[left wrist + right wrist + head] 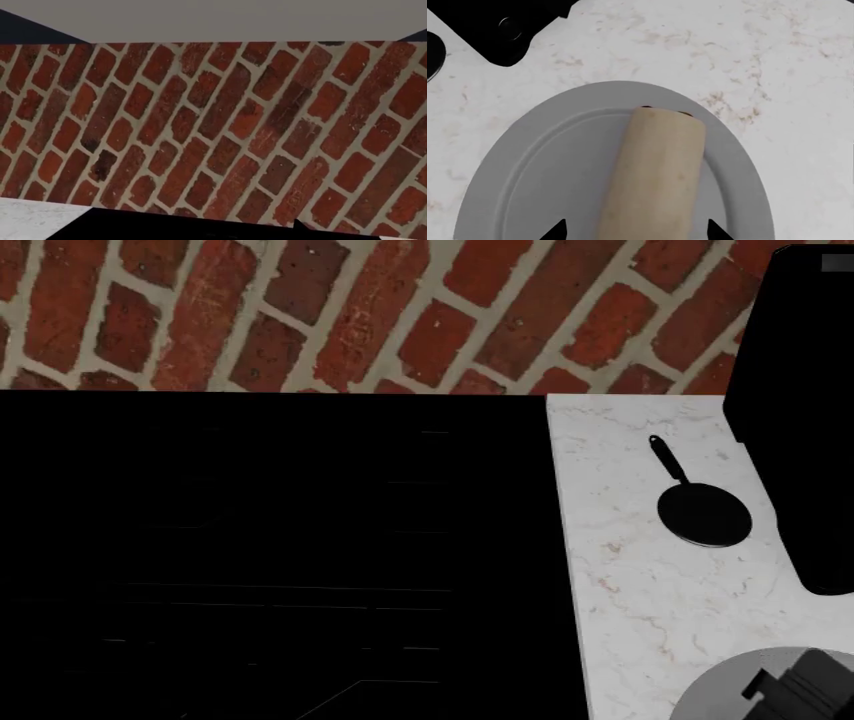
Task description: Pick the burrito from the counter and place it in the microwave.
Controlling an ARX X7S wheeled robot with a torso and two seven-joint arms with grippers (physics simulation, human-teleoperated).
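The burrito (654,175), a beige tortilla roll, lies on a grey plate (547,175) on the white marble counter (774,60). A little red filling shows at its far end. My right gripper (637,232) is open, with one dark fingertip (558,231) on each side of the roll, apart from it. In the head view the right gripper (797,685) hangs over the plate (714,695) at the bottom right and hides the burrito. The black microwave (801,420) stands at the right edge. My left gripper blends into the dark band low in the left wrist view.
A small black frying pan (702,512) lies on the counter (627,570) beside the microwave. The flat black stove top (267,560) fills the left of the head view. A red brick wall (334,310) runs behind; the left wrist view faces it (213,125).
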